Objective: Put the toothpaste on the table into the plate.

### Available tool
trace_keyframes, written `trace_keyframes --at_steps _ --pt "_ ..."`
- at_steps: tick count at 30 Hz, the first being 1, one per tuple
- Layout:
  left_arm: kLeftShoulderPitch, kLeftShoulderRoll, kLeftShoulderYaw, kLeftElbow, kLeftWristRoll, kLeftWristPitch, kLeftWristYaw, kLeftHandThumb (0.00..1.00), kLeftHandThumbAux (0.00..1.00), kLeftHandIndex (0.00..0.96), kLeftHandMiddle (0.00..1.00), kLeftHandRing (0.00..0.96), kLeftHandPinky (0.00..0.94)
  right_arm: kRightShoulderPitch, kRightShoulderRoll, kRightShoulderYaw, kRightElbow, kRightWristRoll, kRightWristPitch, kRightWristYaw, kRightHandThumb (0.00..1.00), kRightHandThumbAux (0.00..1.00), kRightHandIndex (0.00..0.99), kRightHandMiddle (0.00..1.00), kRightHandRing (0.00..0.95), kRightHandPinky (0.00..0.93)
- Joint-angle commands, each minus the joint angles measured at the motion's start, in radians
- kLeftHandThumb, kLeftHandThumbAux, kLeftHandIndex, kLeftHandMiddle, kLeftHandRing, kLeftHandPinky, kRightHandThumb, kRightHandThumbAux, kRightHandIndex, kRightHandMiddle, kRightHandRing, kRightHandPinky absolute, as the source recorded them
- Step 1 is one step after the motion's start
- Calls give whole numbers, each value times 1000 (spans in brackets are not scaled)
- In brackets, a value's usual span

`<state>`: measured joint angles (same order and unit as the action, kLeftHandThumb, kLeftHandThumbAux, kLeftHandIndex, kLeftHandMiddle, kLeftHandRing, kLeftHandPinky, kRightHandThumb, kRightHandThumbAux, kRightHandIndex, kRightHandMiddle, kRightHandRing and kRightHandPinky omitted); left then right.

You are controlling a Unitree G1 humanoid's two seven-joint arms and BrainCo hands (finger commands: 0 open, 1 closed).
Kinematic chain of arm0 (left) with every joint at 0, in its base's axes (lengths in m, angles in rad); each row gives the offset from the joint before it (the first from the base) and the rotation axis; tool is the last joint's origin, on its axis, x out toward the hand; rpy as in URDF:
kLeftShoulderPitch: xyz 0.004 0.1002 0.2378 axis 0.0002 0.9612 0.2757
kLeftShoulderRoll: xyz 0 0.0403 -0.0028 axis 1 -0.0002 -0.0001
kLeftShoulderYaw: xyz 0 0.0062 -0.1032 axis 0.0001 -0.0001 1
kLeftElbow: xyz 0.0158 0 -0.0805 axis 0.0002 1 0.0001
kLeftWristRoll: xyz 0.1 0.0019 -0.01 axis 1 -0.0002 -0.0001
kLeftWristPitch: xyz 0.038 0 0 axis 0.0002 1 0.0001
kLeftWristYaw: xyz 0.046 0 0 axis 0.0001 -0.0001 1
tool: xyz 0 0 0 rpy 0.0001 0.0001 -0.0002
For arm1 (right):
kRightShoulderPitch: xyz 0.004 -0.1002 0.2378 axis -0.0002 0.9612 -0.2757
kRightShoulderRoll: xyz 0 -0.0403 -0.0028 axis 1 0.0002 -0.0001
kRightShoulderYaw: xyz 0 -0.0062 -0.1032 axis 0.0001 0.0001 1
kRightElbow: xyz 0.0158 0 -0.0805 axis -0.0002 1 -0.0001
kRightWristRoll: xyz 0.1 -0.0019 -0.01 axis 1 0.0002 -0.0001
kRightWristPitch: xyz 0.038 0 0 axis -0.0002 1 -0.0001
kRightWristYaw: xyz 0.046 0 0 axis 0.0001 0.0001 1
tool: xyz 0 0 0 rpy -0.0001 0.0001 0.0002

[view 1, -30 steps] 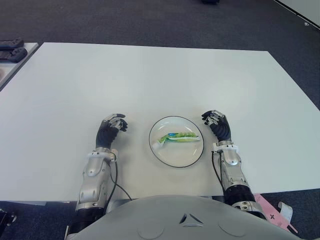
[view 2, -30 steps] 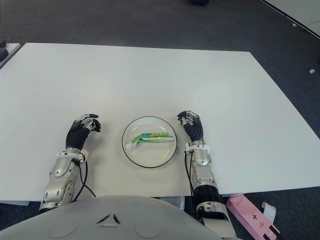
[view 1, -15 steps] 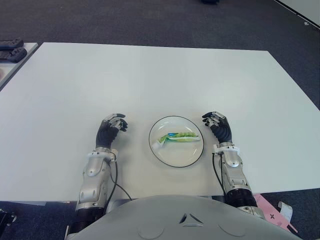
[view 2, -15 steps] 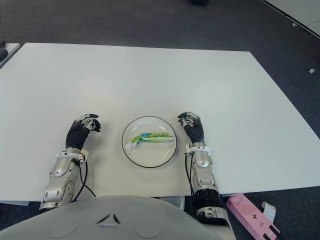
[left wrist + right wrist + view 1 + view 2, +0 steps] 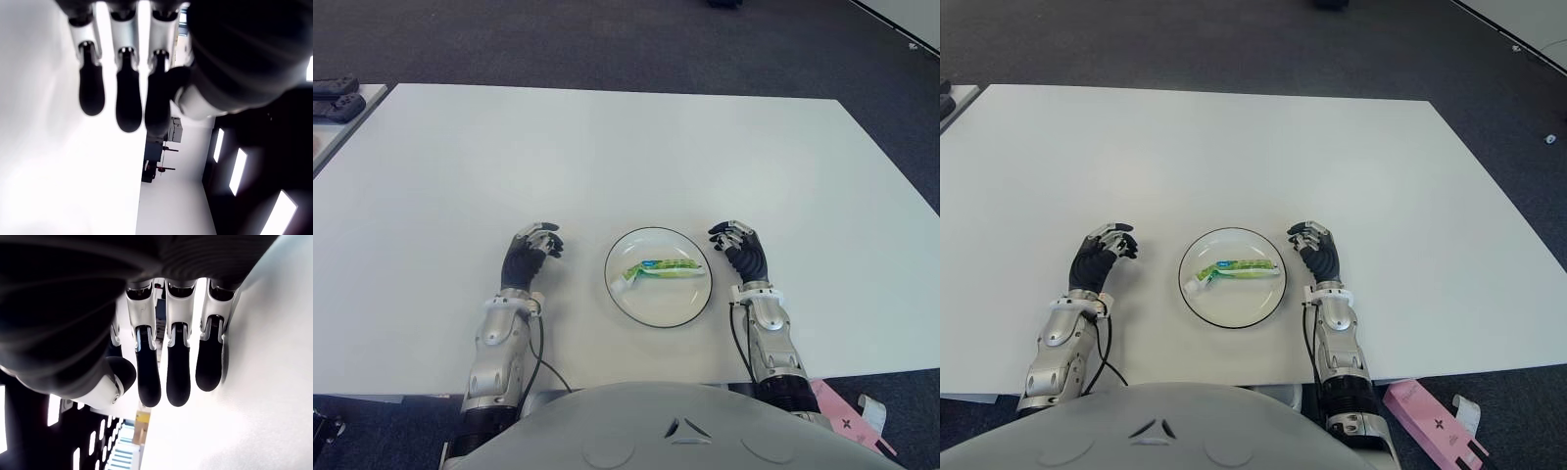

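left eye view, toothpaste (image 5: pixel 661 268) in plate (image 5: pixel 636 300), pink box (image 5: pixel 1427 418) on floor

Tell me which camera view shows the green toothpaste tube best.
The left eye view: the green toothpaste tube lies unobstructed inside the round black-rimmed white plate. The right eye view shows the same. Both wrist views show only their own fingers, white table and the room behind, no tube.
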<state>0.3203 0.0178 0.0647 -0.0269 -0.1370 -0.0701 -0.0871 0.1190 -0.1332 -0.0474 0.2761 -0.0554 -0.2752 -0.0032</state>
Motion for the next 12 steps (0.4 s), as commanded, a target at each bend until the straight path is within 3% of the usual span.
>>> trace_keyframes --at_steps 1,12 --pt "-7 -3 -1 7 8 21 9 706 723 431 587 580 553 24 8 6 -5 -2 37 3 715 732 425 478 474 475" --pt "-5 2 -1 4 3 20 -3 705 723 430 589 583 560 45 14 9 -54 -16 57 -9 716 732 427 482 472 479"
